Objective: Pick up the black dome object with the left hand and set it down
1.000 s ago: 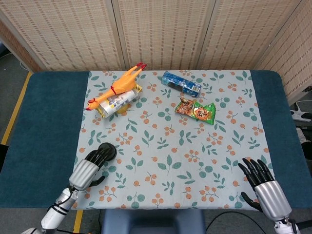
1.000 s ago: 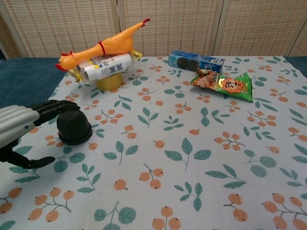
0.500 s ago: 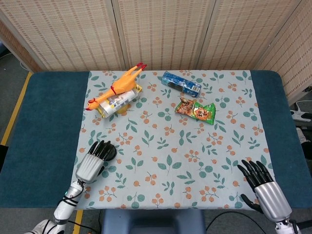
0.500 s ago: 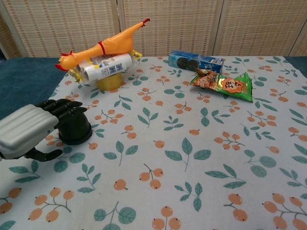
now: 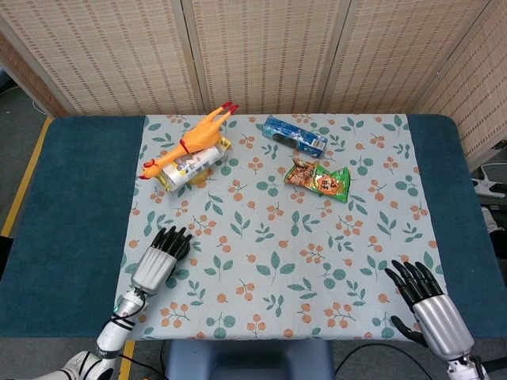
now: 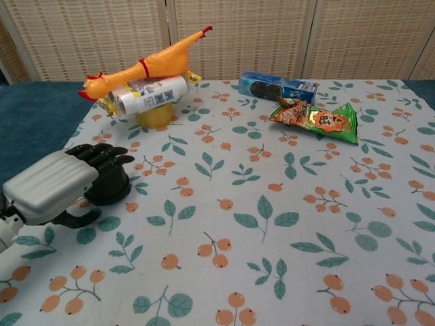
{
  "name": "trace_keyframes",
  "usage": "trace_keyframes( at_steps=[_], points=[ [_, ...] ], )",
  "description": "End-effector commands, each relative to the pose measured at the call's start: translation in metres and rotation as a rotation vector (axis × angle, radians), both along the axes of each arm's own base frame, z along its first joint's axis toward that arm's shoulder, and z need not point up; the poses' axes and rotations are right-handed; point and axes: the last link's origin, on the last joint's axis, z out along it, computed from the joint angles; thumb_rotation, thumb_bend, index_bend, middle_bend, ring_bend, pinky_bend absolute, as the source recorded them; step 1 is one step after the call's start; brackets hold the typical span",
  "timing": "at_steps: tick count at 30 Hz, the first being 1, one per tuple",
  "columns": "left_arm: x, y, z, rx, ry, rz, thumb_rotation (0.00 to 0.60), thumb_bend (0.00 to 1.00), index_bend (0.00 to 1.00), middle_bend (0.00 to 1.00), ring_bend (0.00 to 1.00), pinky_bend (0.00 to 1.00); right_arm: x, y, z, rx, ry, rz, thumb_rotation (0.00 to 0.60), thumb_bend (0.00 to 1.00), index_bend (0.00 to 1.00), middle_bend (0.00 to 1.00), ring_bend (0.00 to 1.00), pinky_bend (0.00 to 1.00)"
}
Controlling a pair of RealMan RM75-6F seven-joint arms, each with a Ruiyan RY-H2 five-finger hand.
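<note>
Your left hand [image 5: 159, 260] lies over the black dome object near the table's front-left corner in the head view, dark fingers draped across its top so that almost nothing of the dome shows. Whether the fingers actually clamp it cannot be told from here. Your right hand [image 5: 428, 305] hovers at the front-right corner, fingers spread and holding nothing. Toward the back edge, a rubber chicken [image 5: 190, 140] rests on a white can [image 5: 190, 164], with a blue cookie pack [image 5: 295, 135] and a green snack bag [image 5: 318, 180] to their right on the floral tablecloth [image 5: 277, 237].

Seen from the chest view, your left hand [image 6: 64, 182] covers the black dome object [image 6: 110, 188] from above, fingertips [image 6: 109, 156] curled over its crown and the thumb low beside its base. The dome sits on the tablecloth [image 6: 272, 224] near the left edge; a firm grasp cannot be confirmed. Behind it, the rubber chicken [image 6: 146, 64] lies across the white can [image 6: 149, 94], with the cookie pack [image 6: 277, 86] and snack bag [image 6: 316, 119] further right.
</note>
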Motion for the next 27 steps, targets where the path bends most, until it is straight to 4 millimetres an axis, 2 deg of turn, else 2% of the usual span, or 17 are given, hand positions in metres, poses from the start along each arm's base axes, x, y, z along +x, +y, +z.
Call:
trace_keyframes(
  at_steps=[1, 12, 20, 27],
  points=[
    [0.002, 0.003, -0.002, 0.008, 0.001, -0.001, 0.6, 0.29, 0.0, 0.0, 0.0, 0.12, -0.001, 0.0, 0.0, 0.003, 0.003, -0.002, 0.6, 0.16, 0.0, 0.0, 0.0, 0.0],
    [-0.006, 0.012, -0.011, 0.027, 0.077, 0.018, 0.6, 0.29, 0.0, 0.0, 0.0, 0.12, -0.001, -0.001, 0.001, 0.009, 0.004, -0.006, 0.6, 0.16, 0.0, 0.0, 0.0, 0.0],
    [-0.011, 0.018, -0.011, 0.041, 0.1, 0.025, 0.6, 0.29, 0.0, 0.0, 0.0, 0.13, -0.001, -0.001, -0.001, 0.025, 0.008, -0.008, 0.6, 0.16, 0.0, 0.0, 0.0, 0.0],
    [-0.012, 0.022, -0.007, 0.003, 0.069, 0.035, 0.6, 0.41, 0.0, 0.0, 0.0, 0.24, -0.001, -0.001, -0.002, 0.029, 0.007, -0.011, 0.6, 0.16, 0.0, 0.0, 0.0, 0.0]
  ],
)
